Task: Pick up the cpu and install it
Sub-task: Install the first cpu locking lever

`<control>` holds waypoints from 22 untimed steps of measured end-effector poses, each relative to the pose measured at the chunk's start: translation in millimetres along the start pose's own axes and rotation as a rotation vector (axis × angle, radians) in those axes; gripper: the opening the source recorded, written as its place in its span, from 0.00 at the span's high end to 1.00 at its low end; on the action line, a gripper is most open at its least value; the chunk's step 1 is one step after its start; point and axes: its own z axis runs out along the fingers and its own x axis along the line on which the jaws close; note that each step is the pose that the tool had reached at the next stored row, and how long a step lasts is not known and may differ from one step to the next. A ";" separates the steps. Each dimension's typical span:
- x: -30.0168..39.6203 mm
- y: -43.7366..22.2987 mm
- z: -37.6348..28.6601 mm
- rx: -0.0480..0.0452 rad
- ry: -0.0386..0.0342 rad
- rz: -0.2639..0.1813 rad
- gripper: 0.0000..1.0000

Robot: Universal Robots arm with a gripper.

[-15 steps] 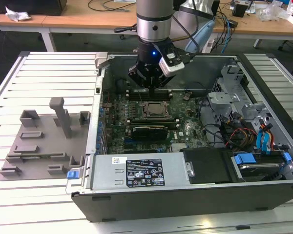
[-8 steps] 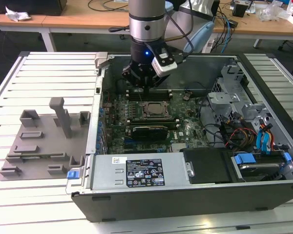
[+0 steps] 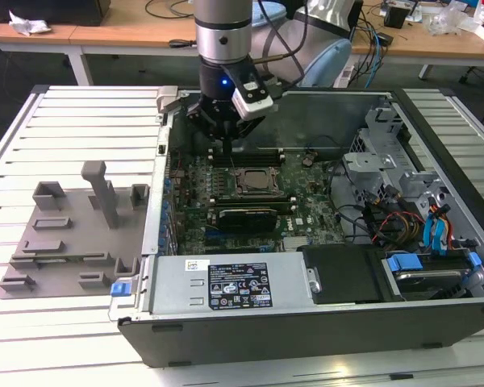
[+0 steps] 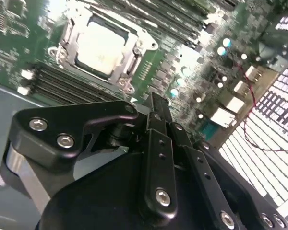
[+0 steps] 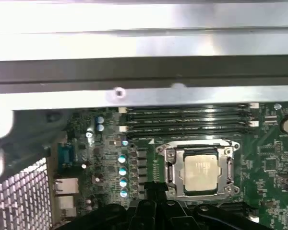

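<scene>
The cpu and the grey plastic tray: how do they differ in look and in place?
The cpu is a small pale silver square; the grey plastic tray is a wide matte slab with raised blocks. The cpu sits in the motherboard socket inside the computer case; the tray lies outside it, on the slatted table. The pincer hovers by the cpu, far from the tray.

The pale silver cpu [image 5: 200, 171] lies flat, seated in the motherboard socket [image 5: 169, 165].

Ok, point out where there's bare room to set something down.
Free: slatted table beyond the grey tray, and slats right of the computer case. Crowded: the motherboard around the cpu, under the gripper.
</scene>
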 end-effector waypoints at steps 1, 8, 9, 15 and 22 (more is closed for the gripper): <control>4.4 1.9 0.4 -0.0004 -0.0004 -0.002 0.89; 7.1 19.4 1.1 -0.0043 -0.0058 -0.089 0.89; 7.2 22.6 1.1 -0.0044 -0.0059 -0.090 0.89; 0.0 24.0 1.6 -0.0044 -0.0060 -0.091 0.89; -15.3 24.7 2.6 -0.0044 -0.0059 -0.091 0.89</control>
